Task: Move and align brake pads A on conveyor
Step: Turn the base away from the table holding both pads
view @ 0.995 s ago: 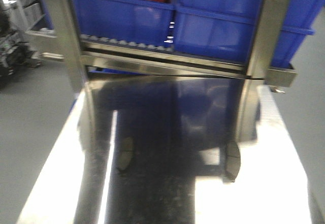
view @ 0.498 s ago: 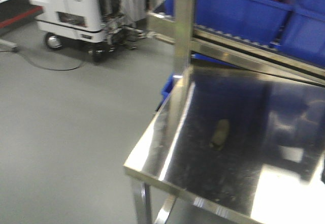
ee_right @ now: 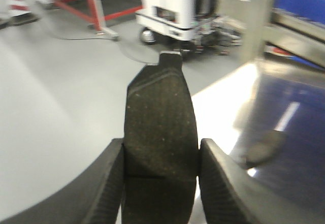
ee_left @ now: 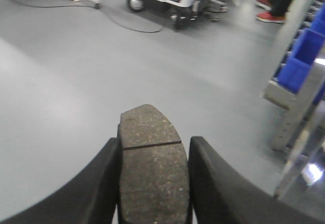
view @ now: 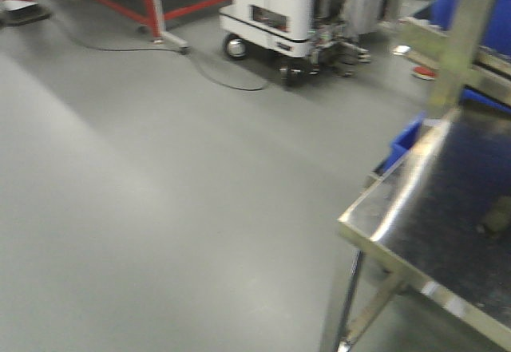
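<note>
Floor (view: 160,208), bare and grey, takes up the whole left of the room, with a red-legged frame (view: 152,5) in the far corner and a white wheeled cart (view: 271,9) further along. No dark belt shows from where I stand, so I cannot say which way the conveyor lies. The left gripper (ee_left: 154,145) has its jaws drawn in narrow on the long edges of one brake pad (ee_left: 152,173). That pad lies face up over open floor, with its long axis pointing straight ahead from the wrist and its groove crossing near the fingertips. The right gripper (ee_right: 161,148) clamps a second brake pad (ee_right: 161,127) the same way, end tab leading, beside the near edge of the steel tabletop (ee_right: 223,97). A loose brake pad (ee_right: 264,148) lies on that tabletop to the right of the right jaws, apart from them. Both arms look loaded and in mid-carry. The free room is all to the left, while on the right the tabletop corner (view: 347,224) and the rack upright (view: 459,33) crowd in, so I would expect any swing to need care there.
</note>
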You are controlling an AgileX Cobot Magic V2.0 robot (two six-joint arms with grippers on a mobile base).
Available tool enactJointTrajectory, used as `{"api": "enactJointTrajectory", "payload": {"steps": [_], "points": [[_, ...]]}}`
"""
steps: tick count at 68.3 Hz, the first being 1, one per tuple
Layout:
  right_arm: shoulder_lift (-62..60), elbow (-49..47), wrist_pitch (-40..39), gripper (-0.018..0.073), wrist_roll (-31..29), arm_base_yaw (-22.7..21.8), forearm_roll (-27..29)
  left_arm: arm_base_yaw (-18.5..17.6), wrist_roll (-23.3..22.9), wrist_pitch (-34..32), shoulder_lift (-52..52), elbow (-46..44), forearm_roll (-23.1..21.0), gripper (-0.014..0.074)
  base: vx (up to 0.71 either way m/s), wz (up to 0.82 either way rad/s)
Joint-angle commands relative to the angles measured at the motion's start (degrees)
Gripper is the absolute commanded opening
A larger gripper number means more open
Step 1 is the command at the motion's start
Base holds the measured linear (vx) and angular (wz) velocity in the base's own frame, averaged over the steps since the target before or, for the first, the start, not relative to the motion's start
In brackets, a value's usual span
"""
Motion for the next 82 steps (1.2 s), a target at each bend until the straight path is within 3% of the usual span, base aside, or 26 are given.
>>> {"api": "enactJointTrajectory", "payload": {"steps": [1, 58, 82], "points": [[0.3, -1.7, -5.5, -0.001, -0.3, -0.1, -0.5, -0.3, -0.2, -5.6, 0.1, -1.7, -0.4, -0.0006, -0.19, 0.76], [0.3, -1.7, -5.5, -0.001, -0.3, -0.1, -0.5, -0.3, -0.2, -5.6, 0.1, -1.7, -0.4, -0.0006, -0.16, 0.82], [0.3, -1.7, -5.5, -0.001, -0.3, -0.1, -0.5, -0.3, -0.2, -5.6, 0.1, -1.7, -0.4, -0.0006, -0.08, 0.38]]}}
